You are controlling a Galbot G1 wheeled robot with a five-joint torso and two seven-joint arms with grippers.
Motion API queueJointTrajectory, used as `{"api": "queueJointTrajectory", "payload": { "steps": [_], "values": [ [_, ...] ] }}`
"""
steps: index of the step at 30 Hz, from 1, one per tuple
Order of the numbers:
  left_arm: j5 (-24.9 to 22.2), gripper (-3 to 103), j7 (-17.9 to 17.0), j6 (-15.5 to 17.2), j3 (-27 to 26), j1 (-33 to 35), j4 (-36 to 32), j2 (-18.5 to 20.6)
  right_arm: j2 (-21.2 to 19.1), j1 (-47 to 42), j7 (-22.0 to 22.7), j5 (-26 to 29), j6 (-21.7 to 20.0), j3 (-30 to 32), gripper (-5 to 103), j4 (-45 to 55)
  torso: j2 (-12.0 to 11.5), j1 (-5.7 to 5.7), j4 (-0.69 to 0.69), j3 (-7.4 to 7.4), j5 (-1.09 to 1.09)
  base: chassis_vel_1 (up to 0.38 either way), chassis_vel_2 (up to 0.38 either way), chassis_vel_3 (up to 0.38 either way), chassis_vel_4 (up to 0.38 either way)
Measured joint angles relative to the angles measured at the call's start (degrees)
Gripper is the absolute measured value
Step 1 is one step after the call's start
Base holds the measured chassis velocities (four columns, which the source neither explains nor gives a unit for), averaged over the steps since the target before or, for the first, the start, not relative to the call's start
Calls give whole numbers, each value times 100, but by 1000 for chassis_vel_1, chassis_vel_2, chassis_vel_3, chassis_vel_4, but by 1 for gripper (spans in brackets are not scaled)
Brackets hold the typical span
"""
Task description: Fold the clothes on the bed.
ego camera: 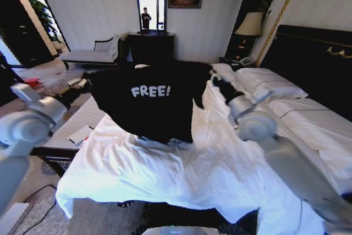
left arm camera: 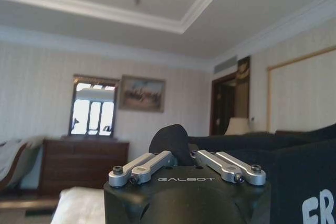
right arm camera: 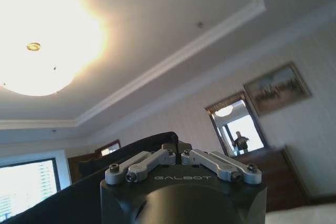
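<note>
The black T-shirt (ego camera: 148,100) hangs spread out in the centre of the head view, lifted off the white bed (ego camera: 181,174) with its "FREE!" lettering facing the camera and its lower hem draping down to the rumpled duvet. The left gripper (ego camera: 87,83), at the left of centre in the frame, pinches one top corner of the shirt; in the left wrist view its fingers (left arm camera: 152,163) are closed together around a bunch of black fabric. The right gripper (ego camera: 217,82), right of centre in the frame, holds the other top corner, and the right wrist view shows its fingers (right arm camera: 149,161) likewise drawn in on dark cloth. White pillows (ego camera: 269,83) lie at the right of the frame against the dark headboard (ego camera: 313,64).
</note>
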Motion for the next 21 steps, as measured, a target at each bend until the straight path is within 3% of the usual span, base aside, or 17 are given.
{"api": "queueJointTrajectory", "payload": {
  "steps": [5,9,13,18,21],
  "values": [
    [-410,2,-45,6,-682,279,-474,274,-583,-602,-33,508,-1,1066,0,567,0,0,-2,0,1,0,0,0,0],
    [-675,2,-100,30,-1109,436,-708,351,-845,-633,44,927,17,1471,0,846,0,-1,-1,-1,0,0,0,0,0],
    [-1295,2,-298,125,-1875,594,-1056,456,-1218,-412,219,1488,25,1892,0,1423,0,0,1,0,-1,0,0,0,0],
    [-1527,2,-349,203,-2157,653,-1137,531,-1425,-382,413,1826,-131,2181,0,1499,1,-1,0,0,-1,0,0,0,0],
    [-1535,2,-350,290,-2168,770,-1200,498,-1474,-504,756,1944,-369,2322,0,1495,0,0,-1,0,1,0,0,0,0]
  ]
}}
